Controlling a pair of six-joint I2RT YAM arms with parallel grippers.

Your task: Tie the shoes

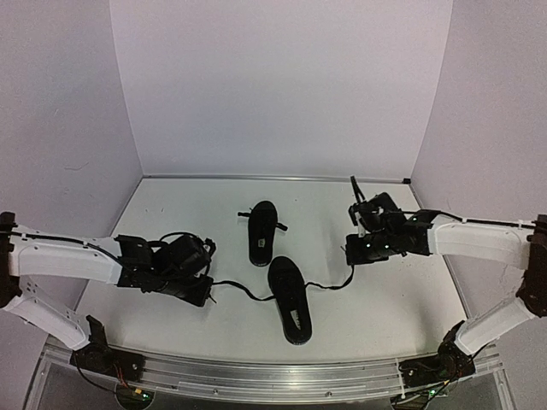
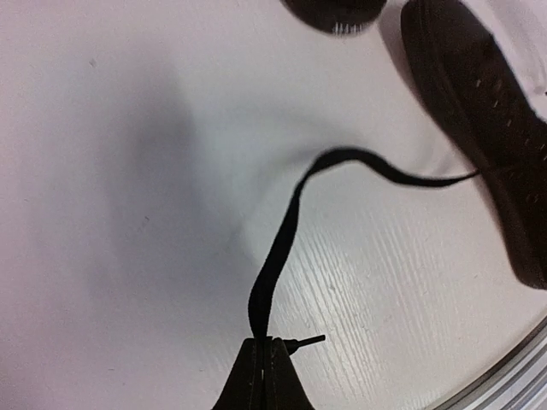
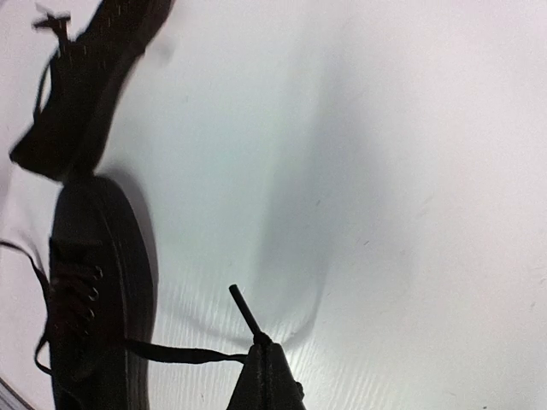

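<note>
L gripper (image 1: 209, 298) & R gripper (image 1: 351, 258): each clenched on a lace tip. Btwn them, near shoe (image 1: 291, 299) on table (image 1: 410, 307), long axis far-to-near, toe toward far shoe (image 1: 261, 232) just beyond. From it, left lace (image 1: 242, 290) out to L, right lace (image 1: 329, 284) out to R, both slack, wavy. Arms low, reaching inward, about equally near. Next prob. calls for crossing tips over the shoe.

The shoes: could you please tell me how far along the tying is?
The far shoe looks tied, the near one not yet. In hand: the left gripper and right gripper each pinch one lace of the near shoe, drawn out sideways. Left: crossing and knotting those.
</note>
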